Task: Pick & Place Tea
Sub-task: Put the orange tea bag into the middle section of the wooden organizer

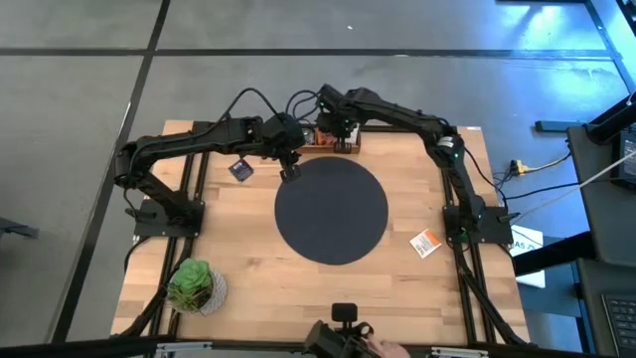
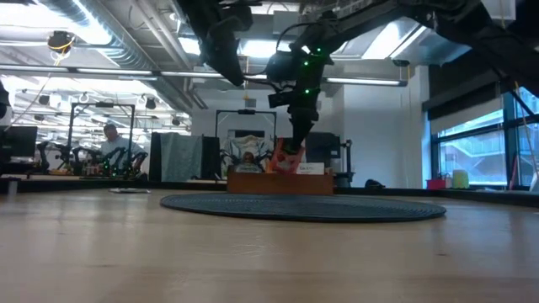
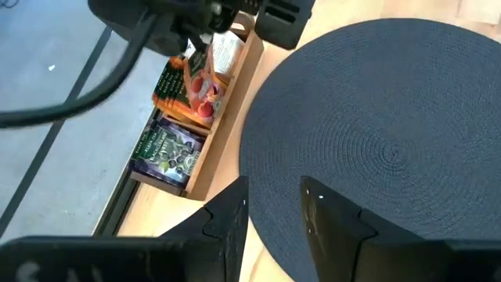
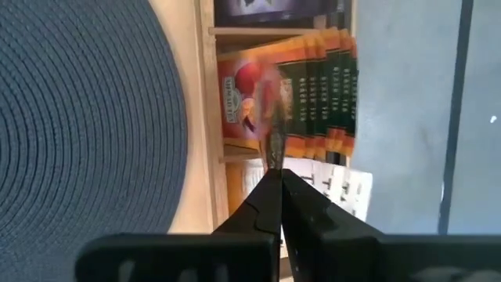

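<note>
A wooden box (image 1: 333,142) at the table's far edge holds orange-and-green tea packets (image 4: 325,94) and dark purple ones (image 3: 168,149). My right gripper (image 1: 338,127) hangs over the box, shut on a red tea packet (image 3: 205,86). My left gripper (image 1: 288,169) hovers open over the far left rim of the black round mat (image 1: 331,209), with nothing between its fingers (image 3: 329,219). One dark packet (image 1: 239,169) lies flat on the table left of the mat. An orange-and-white one (image 1: 425,243) lies flat to the mat's right. My right gripper pinches the red packet's upper edge (image 4: 274,157) between its two fingertips, coming from above and pointing steeply down. The packet hangs upright below the fingers (image 2: 286,157), over the box. I cannot tell whether its lower end touches the box.
A green plant in a pot (image 1: 194,285) stands at the table's near left corner. The mat (image 3: 391,133) fills the table's middle. Bare wood lies along the near edge and on both sides of the mat.
</note>
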